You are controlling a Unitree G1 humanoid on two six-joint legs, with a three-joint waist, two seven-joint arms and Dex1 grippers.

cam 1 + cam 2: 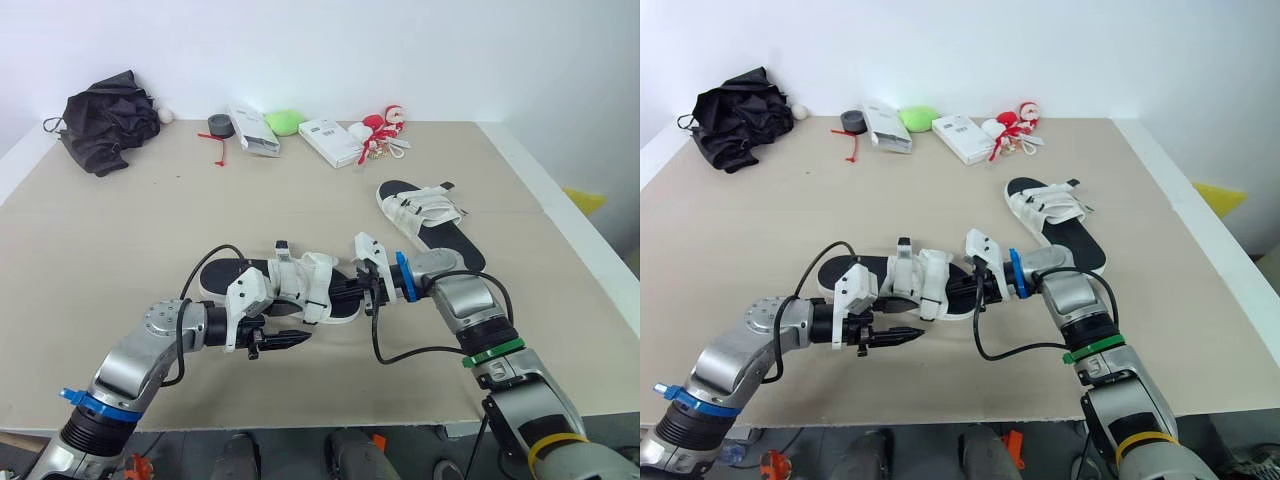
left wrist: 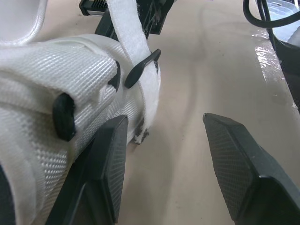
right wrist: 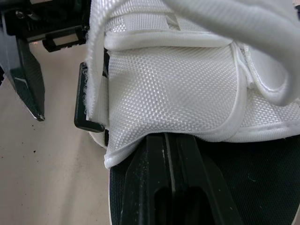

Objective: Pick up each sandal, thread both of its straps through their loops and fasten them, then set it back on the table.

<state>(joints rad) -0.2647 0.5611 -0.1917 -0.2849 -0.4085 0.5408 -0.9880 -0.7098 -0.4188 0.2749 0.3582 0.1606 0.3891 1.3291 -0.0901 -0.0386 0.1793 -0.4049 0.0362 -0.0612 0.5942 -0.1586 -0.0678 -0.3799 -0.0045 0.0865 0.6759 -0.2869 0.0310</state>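
Left tool [image 1: 283, 343] is held wide open against the front side of the near sandal [image 1: 300, 280].
Its long axis is laid along the front edge of the surface [image 1: 120, 230], between both arms; strap [image 2: 136, 42] and loop [image 2: 140, 70] are nearest the left, while the right tool [image 1: 352, 292], closed, is tucked under the upper.

Left claw [image 2: 164, 124] spread wide, right claw [image 3: 165, 140] pinched together.

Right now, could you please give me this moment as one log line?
left pincer open beside near sandal | right pincer shut, tips under its white upper | far sandal lying on table
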